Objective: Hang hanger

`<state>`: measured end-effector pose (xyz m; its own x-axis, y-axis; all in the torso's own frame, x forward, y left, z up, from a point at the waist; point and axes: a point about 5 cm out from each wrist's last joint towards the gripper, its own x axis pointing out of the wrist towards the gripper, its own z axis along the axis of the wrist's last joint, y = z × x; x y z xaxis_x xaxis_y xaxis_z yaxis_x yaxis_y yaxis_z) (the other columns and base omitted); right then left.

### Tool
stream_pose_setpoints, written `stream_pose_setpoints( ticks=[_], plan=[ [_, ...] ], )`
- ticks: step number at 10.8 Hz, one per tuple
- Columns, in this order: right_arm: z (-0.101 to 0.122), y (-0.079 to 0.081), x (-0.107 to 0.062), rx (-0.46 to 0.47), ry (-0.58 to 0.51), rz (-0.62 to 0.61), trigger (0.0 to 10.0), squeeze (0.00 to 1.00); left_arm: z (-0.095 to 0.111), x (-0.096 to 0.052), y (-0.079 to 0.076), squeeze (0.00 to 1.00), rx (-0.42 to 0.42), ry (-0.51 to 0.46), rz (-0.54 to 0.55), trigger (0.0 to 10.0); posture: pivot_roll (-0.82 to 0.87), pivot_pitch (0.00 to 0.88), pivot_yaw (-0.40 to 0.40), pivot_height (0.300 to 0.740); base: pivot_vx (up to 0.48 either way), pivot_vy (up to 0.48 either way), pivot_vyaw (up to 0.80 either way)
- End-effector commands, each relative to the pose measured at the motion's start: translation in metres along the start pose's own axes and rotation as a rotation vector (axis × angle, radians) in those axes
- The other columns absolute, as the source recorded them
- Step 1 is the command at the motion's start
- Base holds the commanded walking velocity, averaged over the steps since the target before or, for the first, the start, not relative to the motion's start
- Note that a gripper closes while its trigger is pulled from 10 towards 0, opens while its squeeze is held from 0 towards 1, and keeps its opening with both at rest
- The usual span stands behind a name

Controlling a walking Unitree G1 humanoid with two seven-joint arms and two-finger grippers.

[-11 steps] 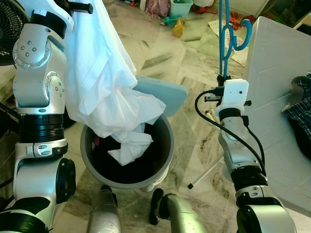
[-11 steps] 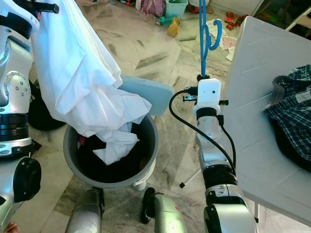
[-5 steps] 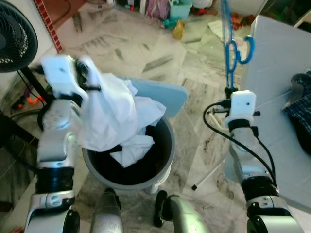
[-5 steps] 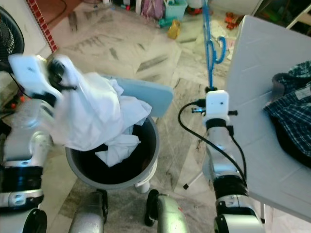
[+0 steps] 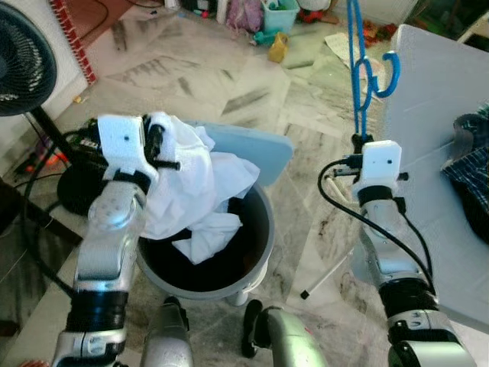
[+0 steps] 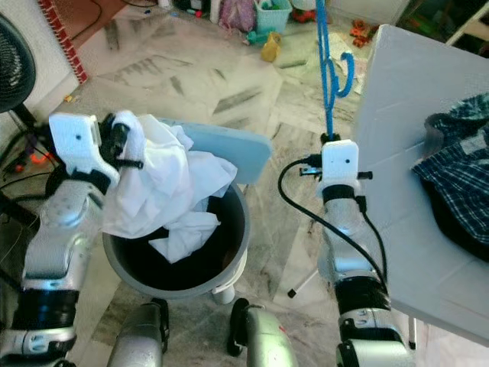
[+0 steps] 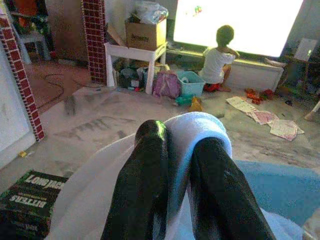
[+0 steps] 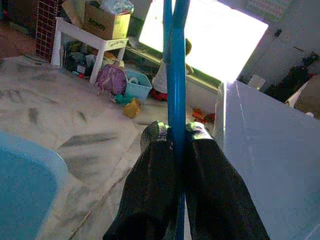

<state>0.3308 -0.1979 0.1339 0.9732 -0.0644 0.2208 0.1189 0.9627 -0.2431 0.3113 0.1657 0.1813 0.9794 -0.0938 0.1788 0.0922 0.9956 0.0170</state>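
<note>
The right pincer (image 8: 176, 136) is closed tight on the thin shaft of a bright blue plastic hanger (image 5: 359, 73), which stands upright above the right wrist, its curved hook (image 5: 390, 69) beside the near edge of the pale grey surface (image 5: 428, 130) on the robot's right. In the right wrist view the two black fingers (image 8: 155, 170) press against the blue shaft from either side with no gap visible.

The left pincer (image 7: 172, 150) is clamped on a fold of crumpled white cloth garment (image 5: 200, 183), raised just above the rim of a round grey plastic laundry bucket (image 5: 263, 252). The garment hangs from the pincer and trails down into the dark inside of the bucket. A light blue flat lid (image 5: 260, 149) leans at the far side of the bucket.

A dark blue checked shirt (image 5: 470, 164) lies on the surface at the right edge. A black floor fan (image 5: 23, 65) stands to the robot's left on the marbled tile floor (image 5: 199, 69). In the left wrist view a person (image 7: 218, 57) in a white top sits far off, facing away, near a white low table (image 7: 135, 52) holding a cardboard box (image 7: 145, 34).
</note>
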Motion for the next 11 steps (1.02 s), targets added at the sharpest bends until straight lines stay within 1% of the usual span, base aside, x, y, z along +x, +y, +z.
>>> stream_pose_setpoints(
  ticks=[1, 2, 3, 4, 5, 6, 7, 8, 10, 11],
  plan=[
    [0.001, -0.008, -0.003, 0.011, -0.009, -0.008, 10.0, 0.00, 0.002, -0.006, 0.001, 0.00, -0.001, -0.013, 0.013, 10.0, 0.12, 0.186, -0.110, 0.740, 0.000, 0.000, 0.00],
    [0.005, -0.009, -0.002, 0.026, -0.030, -0.007, 10.0, 0.00, 0.000, -0.010, 0.007, 0.00, 0.018, 0.001, 0.042, 10.0, 0.11, 0.183, -0.109, 0.740, 0.000, 0.000, 0.00],
    [0.007, -0.009, -0.001, 0.035, -0.038, -0.009, 10.0, 0.00, -0.001, -0.012, 0.010, 0.00, 0.024, 0.008, 0.051, 10.0, 0.12, 0.182, -0.109, 0.740, 0.000, 0.000, 0.00],
    [0.018, -0.005, 0.005, 0.093, -0.075, 0.017, 10.0, 0.00, -0.003, -0.016, 0.015, 0.00, 0.036, 0.019, 0.067, 10.0, 0.12, 0.180, -0.112, 0.740, -0.274, 0.000, 0.00],
    [0.032, 0.003, 0.011, 0.158, -0.115, 0.072, 10.0, 0.00, -0.002, -0.016, 0.014, 0.00, 0.037, 0.013, 0.067, 10.0, 0.12, 0.178, -0.112, 0.740, -0.274, 0.000, 0.00],
    [0.042, 0.006, 0.014, 0.189, -0.144, 0.094, 10.0, 0.00, 0.000, -0.015, 0.013, 0.00, 0.036, 0.008, 0.067, 10.0, 0.12, 0.174, -0.112, 0.740, -0.262, 0.000, 0.00],
    [0.054, 0.002, 0.020, 0.194, -0.188, 0.067, 10.0, 0.00, 0.000, -0.013, 0.012, 0.00, 0.034, 0.004, 0.064, 10.0, 0.11, 0.172, -0.111, 0.740, -0.255, 0.000, 0.00],
    [0.063, -0.006, 0.025, 0.172, -0.219, 0.016, 10.0, 0.00, 0.001, -0.011, 0.011, 0.00, 0.031, 0.001, 0.062, 10.0, 0.11, 0.171, -0.111, 0.740, -0.259, 0.000, 0.00],
    [0.067, -0.021, 0.030, 0.134, -0.226, -0.038, 10.0, 0.00, 0.002, -0.010, 0.010, 0.00, 0.027, -0.004, 0.060, 10.0, 0.11, 0.167, -0.110, 0.740, -0.257, 0.000, 0.00],
    [0.069, -0.026, 0.033, 0.109, -0.229, -0.058, 10.0, 0.00, 0.003, -0.009, 0.010, 0.00, 0.027, -0.010, 0.063, 10.0, 0.11, 0.162, -0.113, 0.740, 0.000, 0.000, 0.00]
  ],
)
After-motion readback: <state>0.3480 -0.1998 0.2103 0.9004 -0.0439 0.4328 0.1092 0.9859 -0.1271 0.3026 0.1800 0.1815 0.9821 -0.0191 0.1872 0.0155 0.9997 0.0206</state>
